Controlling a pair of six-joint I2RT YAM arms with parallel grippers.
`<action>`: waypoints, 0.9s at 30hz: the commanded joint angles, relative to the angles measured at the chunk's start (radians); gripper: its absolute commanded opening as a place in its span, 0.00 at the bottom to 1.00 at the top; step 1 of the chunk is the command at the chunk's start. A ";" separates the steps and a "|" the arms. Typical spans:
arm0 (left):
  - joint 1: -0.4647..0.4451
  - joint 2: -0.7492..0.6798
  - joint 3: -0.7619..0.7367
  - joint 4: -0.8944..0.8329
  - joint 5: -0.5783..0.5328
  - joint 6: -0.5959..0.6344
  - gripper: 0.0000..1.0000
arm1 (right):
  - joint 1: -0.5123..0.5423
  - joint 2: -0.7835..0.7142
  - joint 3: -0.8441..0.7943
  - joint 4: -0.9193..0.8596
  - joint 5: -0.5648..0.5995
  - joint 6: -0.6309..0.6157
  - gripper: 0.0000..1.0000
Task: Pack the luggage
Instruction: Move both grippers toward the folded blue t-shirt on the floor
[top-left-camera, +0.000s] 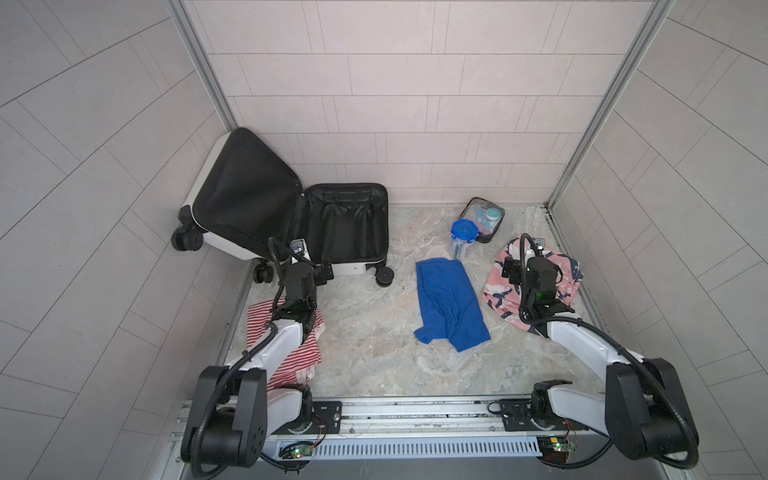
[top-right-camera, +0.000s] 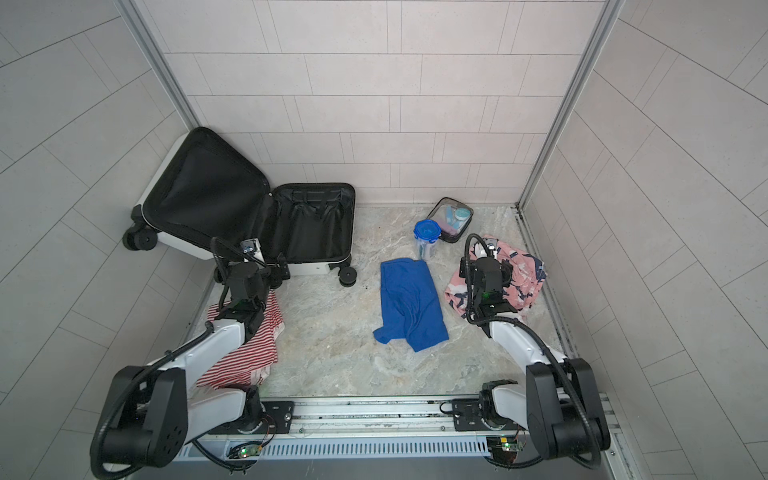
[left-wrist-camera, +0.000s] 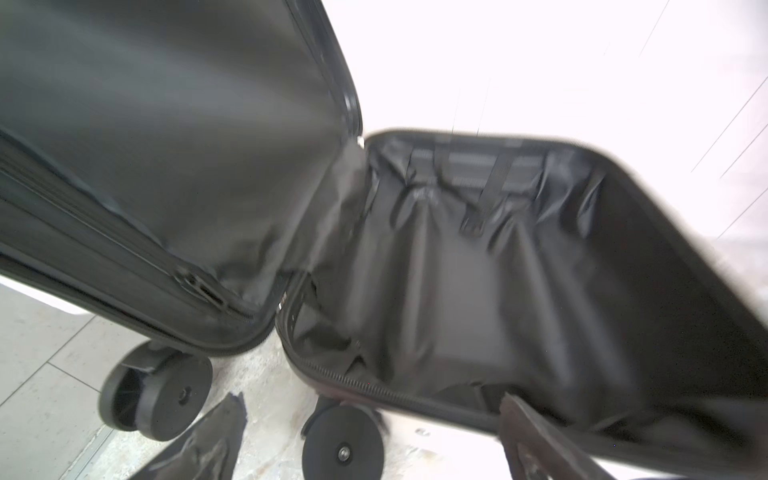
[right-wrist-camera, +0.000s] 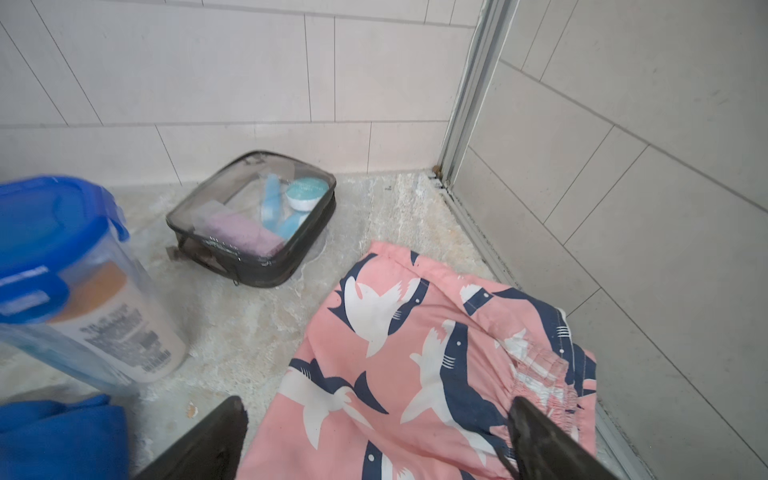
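Left wrist view is filled by the luggage (left-wrist-camera: 478, 291), a small white hard-shell suitcase with black lining, which is laid open at the far left of the marble-patterned tabletop (top-left-camera: 374, 353). Its lid half is propped against the left wall, and its other half is laid flat with the lining upward. The left gripper (top-left-camera: 323, 272) is held just in front of the near rim of the flat half, beside a black spinner wheel (left-wrist-camera: 343, 442). Its jaws are spread wide and nothing is caught between them. Whether the shell is touched cannot be told, since this view is blurred.

The right gripper (right-wrist-camera: 376, 405) is held well apart from the luggage, at the right side. Its jaws are also spread wide, nothing is gripped, and it is placed above pink swim shorts printed with navy and white sharks (right-wrist-camera: 415, 332). Beyond the shorts, a clear toiletry pouch with black trim (right-wrist-camera: 253, 220) and a clear plastic container with a blue clip lid (right-wrist-camera: 62, 257) are set near the back wall. The label inside the container cannot be read. A crumpled blue cloth (top-left-camera: 451, 303) is spread between the two arms. A red-and-white striped garment (top-left-camera: 291, 353) is partly covered by the left arm.
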 joint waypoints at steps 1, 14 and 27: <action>-0.004 -0.092 0.119 -0.268 -0.032 -0.151 1.00 | 0.002 -0.107 0.056 -0.195 -0.011 0.110 1.00; 0.003 -0.291 0.401 -1.033 0.204 -0.494 0.93 | -0.010 -0.257 0.291 -0.842 -0.286 0.354 0.85; -0.289 -0.359 0.160 -1.102 0.300 -0.740 0.86 | 0.430 -0.114 0.181 -0.862 -0.264 0.463 0.87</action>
